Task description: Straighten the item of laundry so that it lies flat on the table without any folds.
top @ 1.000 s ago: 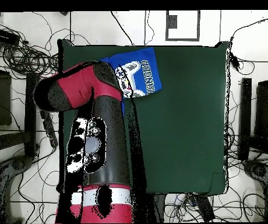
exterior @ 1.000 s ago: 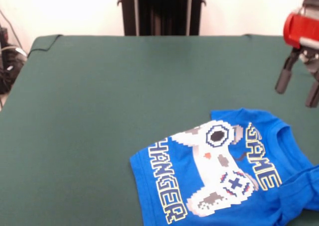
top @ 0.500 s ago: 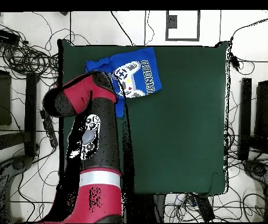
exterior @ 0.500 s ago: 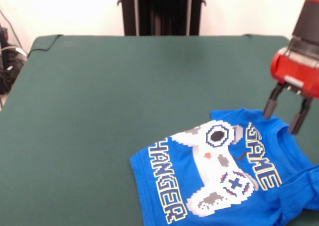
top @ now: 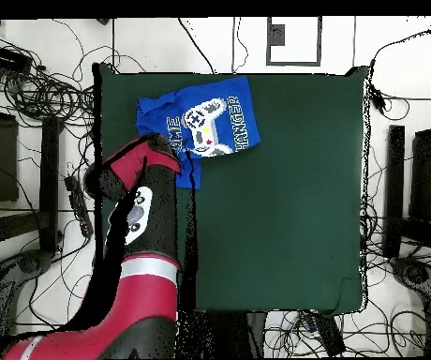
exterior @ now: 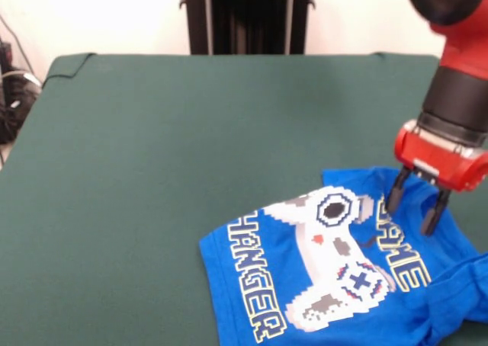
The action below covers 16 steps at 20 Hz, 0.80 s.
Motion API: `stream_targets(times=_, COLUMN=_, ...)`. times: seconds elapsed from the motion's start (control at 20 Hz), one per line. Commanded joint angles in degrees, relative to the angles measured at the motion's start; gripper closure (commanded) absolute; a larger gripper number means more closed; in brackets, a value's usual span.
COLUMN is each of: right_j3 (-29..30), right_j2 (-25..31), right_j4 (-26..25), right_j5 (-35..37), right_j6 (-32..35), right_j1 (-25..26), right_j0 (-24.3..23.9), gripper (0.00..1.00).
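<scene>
The light is even and quite bright, with no strong glare. The green table (exterior: 191,132) shows only soft shading, and under the gripper (exterior: 412,206) a faint shadow falls on the blue T-shirt (exterior: 305,285). The front view is a little soft; the red arm (exterior: 457,94) looks slightly blurred.

The T-shirt (exterior: 335,273) runs off the front view's bottom edge, its hem mostly in view.
</scene>
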Motion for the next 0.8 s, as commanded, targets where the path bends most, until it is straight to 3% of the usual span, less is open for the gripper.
stream_targets(times=0.05, right_j3=-0.32, right_j2=-1.85, right_j4=2.41, right_j5=-9.63, right_j6=9.35, right_j1=0.59, right_j0=1.94, gripper=0.00)
stream_targets(times=0.35, right_j3=1.34, right_j2=-3.20, right_j4=5.30, right_j5=-7.91, right_j6=7.75, right_j1=-2.19, right_j0=3.69, gripper=0.00)
stream_targets(times=0.5, right_j3=1.97, right_j2=-3.22, right_j4=6.09, right_j5=-4.17, right_j6=5.30, right_j1=-2.79, right_j0=3.45, gripper=0.00)
stream_targets(times=0.8, right_j3=1.88, right_j2=-2.65, right_j4=6.90, right_j5=-3.25, right_j6=2.09, right_j1=-4.68, right_j0=2.43, gripper=0.00)
